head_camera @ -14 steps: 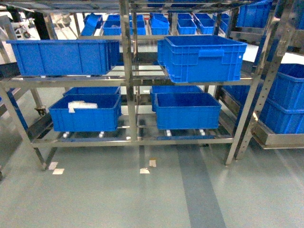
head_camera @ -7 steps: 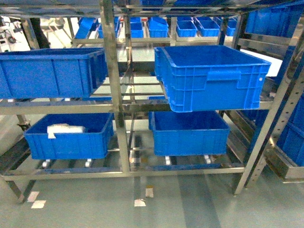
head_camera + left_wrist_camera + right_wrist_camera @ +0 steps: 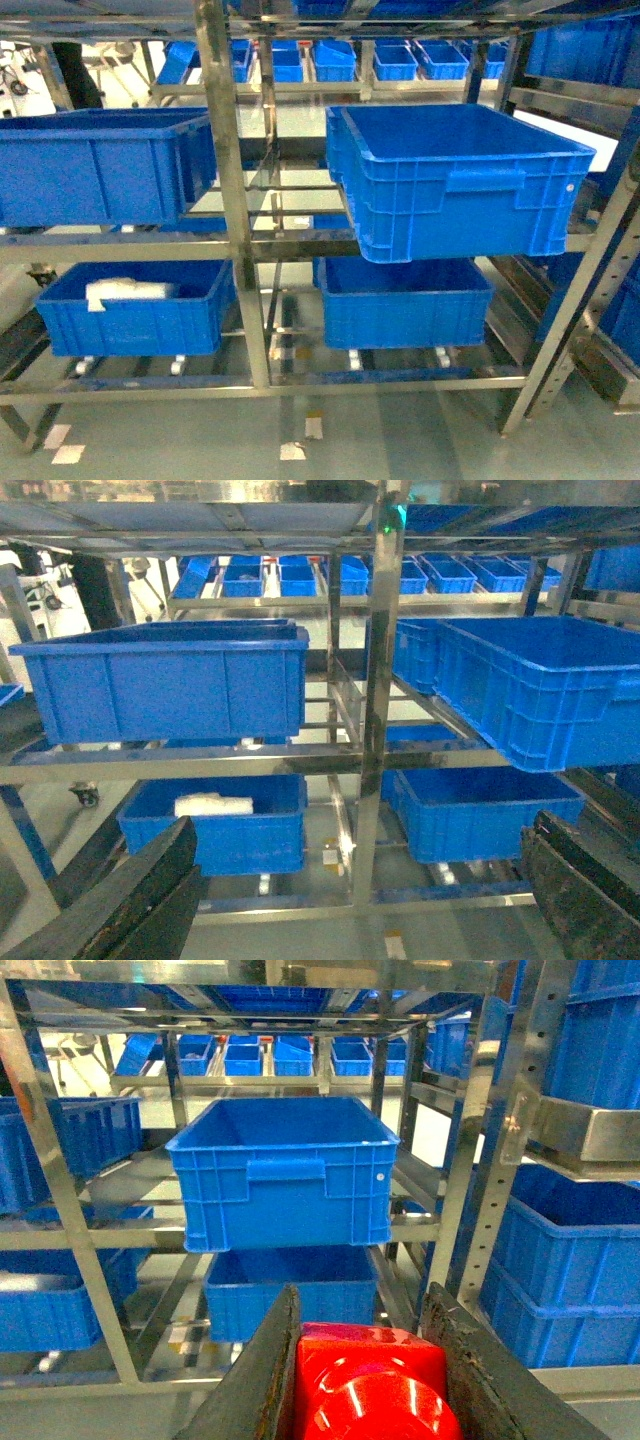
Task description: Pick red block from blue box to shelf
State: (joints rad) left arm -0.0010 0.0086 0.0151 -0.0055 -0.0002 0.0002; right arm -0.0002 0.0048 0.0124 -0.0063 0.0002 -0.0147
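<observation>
The red block (image 3: 368, 1385), glossy with a round stud, sits clamped between the dark fingers of my right gripper (image 3: 363, 1330), which is shut on it at the bottom of the right wrist view. It is held in the air in front of the shelf (image 3: 60, 1190). The shelf's steel posts and rails (image 3: 225, 200) fill the head view. My left gripper (image 3: 362, 880) is open, its fingers (image 3: 150, 900) far apart with nothing between them, facing the shelf (image 3: 380, 680). Blue boxes are in view. Neither gripper shows in the head view.
A blue crate (image 3: 460, 180) juts forward off the middle tier on the right, and another (image 3: 95, 165) stands on the left. Below are two more crates, the left one (image 3: 135, 315) holding a white bundle (image 3: 125, 290). More racks with crates stand at the right (image 3: 585, 1250).
The head view has closed in on the shelf: posts and crates have grown larger, and the jutting right crate has come nearer and lower in the frame.
</observation>
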